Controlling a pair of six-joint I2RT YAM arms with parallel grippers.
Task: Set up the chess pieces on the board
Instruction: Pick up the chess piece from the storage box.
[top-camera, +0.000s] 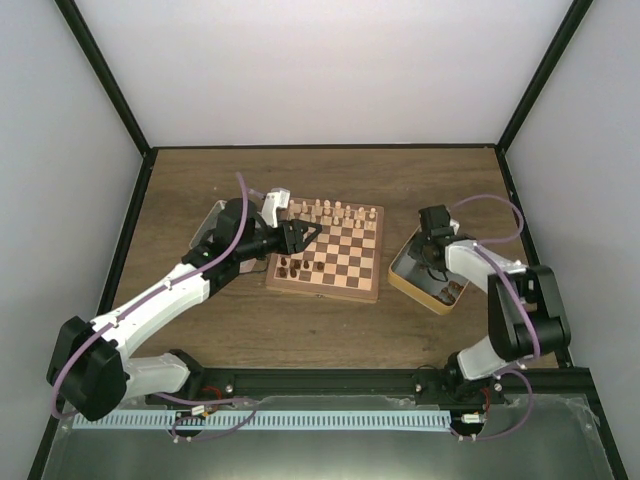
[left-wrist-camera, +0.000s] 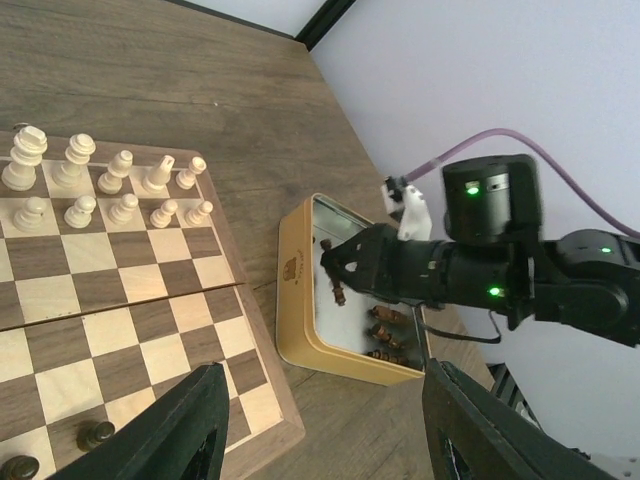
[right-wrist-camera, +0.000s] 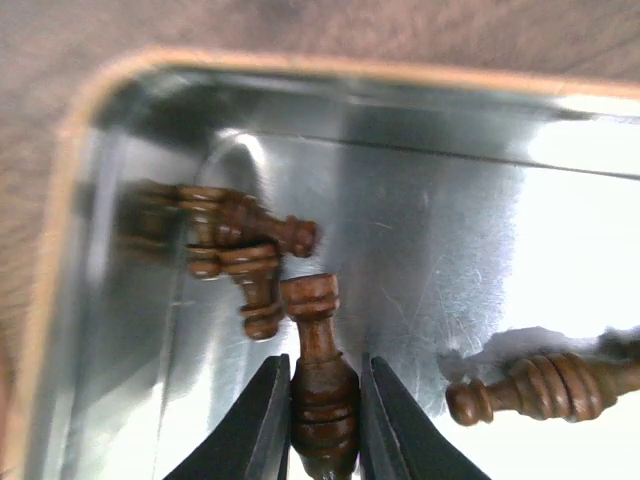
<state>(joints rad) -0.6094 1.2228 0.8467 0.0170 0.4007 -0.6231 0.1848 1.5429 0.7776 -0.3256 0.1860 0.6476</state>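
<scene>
The board (top-camera: 344, 251) lies mid-table, with cream chessmen along its far rows and a few dark brown chess pieces (top-camera: 291, 267) on its near left squares. My right gripper (right-wrist-camera: 323, 405) is inside the metal tin (top-camera: 399, 275), shut on a dark brown rook-like piece (right-wrist-camera: 320, 380) held by its lower body. Three more dark pieces (right-wrist-camera: 240, 250) lie loose on the tin floor. The left wrist view shows the right gripper holding its piece (left-wrist-camera: 338, 285) over the tin. My left gripper (left-wrist-camera: 325, 420) is open and empty above the board's edge (left-wrist-camera: 270, 440).
The tin (left-wrist-camera: 300, 310) stands just right of the board with its rim raised. Cream chessmen (left-wrist-camera: 110, 185) fill the board's far two rows. The right arm (left-wrist-camera: 520, 270) reaches over the tin. Black frame posts and white walls enclose the table.
</scene>
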